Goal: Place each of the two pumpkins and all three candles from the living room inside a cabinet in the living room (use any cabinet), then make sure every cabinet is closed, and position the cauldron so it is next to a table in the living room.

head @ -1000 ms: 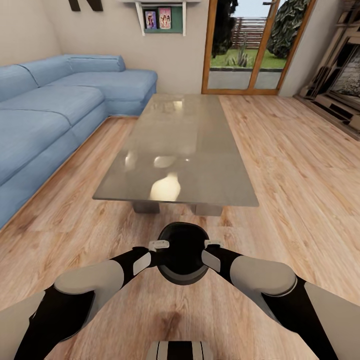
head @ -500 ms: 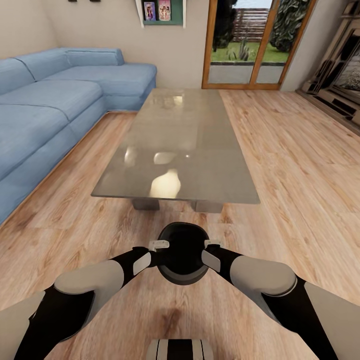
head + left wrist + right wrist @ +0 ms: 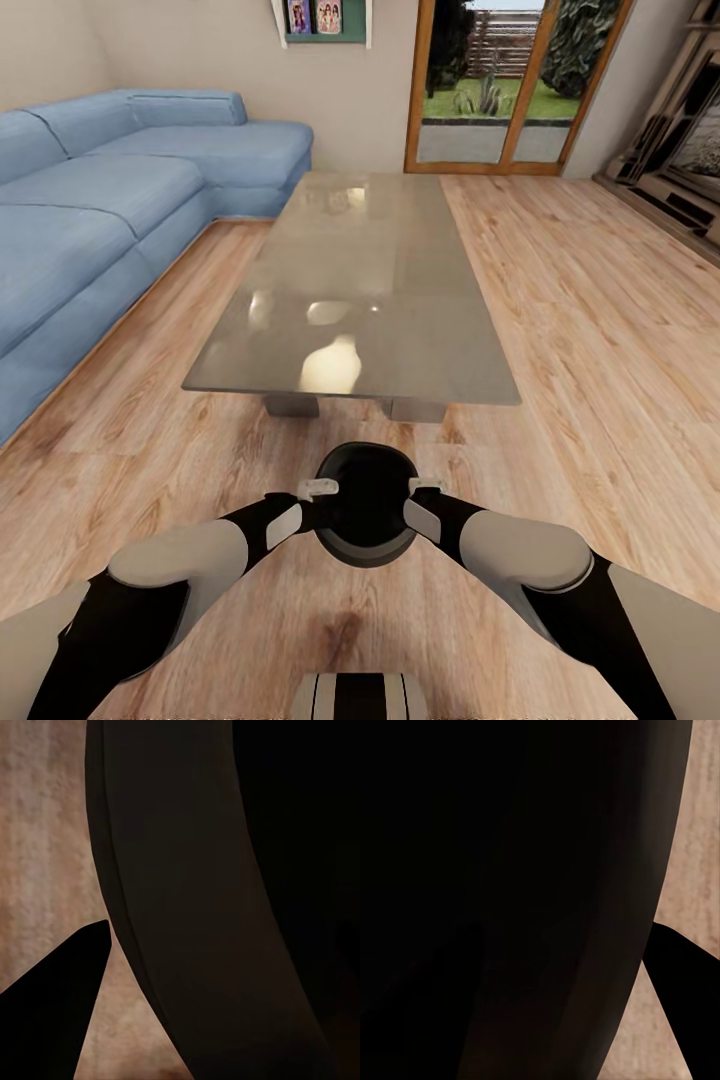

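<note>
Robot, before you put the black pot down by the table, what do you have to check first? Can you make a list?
1. Pot held between both arms: ok.
2. Left gripper at pot's rim: ok; grip strength: cannot tell.
3. Right gripper at rim: ok; grip strength: cannot tell.
4. Table close ahead: ok.
5. Wood floor between pot and table bare: ok.
6. Pot already resting on floor: cannot tell.

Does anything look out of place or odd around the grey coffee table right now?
Nothing looks spilled, tipped or damaged. The glossy black round cauldron sits upright between the left gripper and right gripper, short of the glossy grey coffee table on the light wood plank floor.
</note>
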Controlling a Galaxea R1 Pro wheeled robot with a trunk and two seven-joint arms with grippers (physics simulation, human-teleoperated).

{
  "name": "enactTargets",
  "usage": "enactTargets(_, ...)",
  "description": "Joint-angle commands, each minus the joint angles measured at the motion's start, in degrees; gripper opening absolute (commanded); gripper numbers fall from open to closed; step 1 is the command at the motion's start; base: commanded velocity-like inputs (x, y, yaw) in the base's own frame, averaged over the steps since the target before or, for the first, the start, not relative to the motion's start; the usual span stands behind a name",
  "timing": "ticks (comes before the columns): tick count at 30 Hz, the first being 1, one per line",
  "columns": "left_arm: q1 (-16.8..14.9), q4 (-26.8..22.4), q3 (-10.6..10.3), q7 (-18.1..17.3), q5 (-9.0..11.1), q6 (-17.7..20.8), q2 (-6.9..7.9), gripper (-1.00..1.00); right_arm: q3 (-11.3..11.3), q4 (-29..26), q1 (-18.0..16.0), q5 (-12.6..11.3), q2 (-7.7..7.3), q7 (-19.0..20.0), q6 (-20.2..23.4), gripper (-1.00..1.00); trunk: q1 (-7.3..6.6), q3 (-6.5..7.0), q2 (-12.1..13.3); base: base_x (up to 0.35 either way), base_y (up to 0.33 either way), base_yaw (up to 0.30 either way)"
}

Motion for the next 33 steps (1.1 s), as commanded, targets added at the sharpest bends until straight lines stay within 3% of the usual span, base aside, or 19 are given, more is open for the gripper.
enactTargets(1, 0.1, -0.3, -1.1, 0.4, 1.0, 0.7, 0.01, -1.00, 1.0, -1.0, 0.0, -1.1, 0.01, -0.2, -0.2, -1.00, 1.21, -0.29, 0.0, 0.000, 0.000, 0.000)
enactTargets(13, 0.1, -0.2, -1.1, 0.3, 1.1, 0.6, 0.01, -1.00, 1.0, -1.0, 0.0, -1.1, 0.01, -0.4, -0.1, -1.00, 1.23, -0.51, 0.0, 0.000, 0.000, 0.000)
enactTargets(14, 0.1, -0.2, -1.1, 0.3, 1.1, 0.6, 0.01, -1.00, 1.0, -1.0, 0.0, -1.1, 0.04, -0.5, -0.1, 1.00, 1.23, -0.51, 0.0, 0.000, 0.000, 0.000)
enactTargets(26, 0.1, -0.3, -1.1, 0.3, 1.0, 0.6, 0.01, -1.00, 1.0, -1.0, 0.0, -1.1, 0.01, -0.5, -0.1, 1.00, 1.23, -0.51, 0.0, 0.000, 0.000, 0.000)
enactTargets(27, 0.1, -0.3, -1.1, 0.3, 1.0, 0.6, 0.01, 1.00, 1.0, -1.0, 0.0, -1.1, -0.03, -0.5, -0.1, 1.00, 1.23, -0.51, 0.0, 0.000, 0.000, 0.000)
enactTargets(33, 0.1, -0.3, -1.1, 0.4, 1.1, 0.6, -0.01, 1.00, 1.0, -1.0, 0.0, -1.2, -0.08, -0.5, -0.1, 1.00, 1.23, -0.51, 0.0, 0.000, 0.000, 0.000)
